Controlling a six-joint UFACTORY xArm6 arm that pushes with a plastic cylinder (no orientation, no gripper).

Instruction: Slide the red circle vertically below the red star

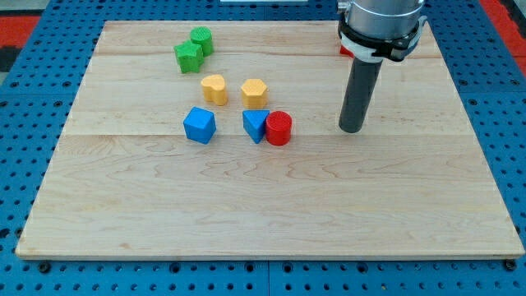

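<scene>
The red circle [279,127] sits near the board's middle, touching the blue triangle [256,125] on its left. The red star [346,51] is mostly hidden behind the arm at the view's top right; only a small red edge shows. My tip [352,129] rests on the board to the right of the red circle, about a block and a half's width away, not touching it.
A blue cube [199,125] lies left of the triangle. A yellow heart [214,89] and a yellow hexagon [255,93] sit above them. A green star [188,57] and a green circle [201,39] sit at the top left of the wooden board [271,205].
</scene>
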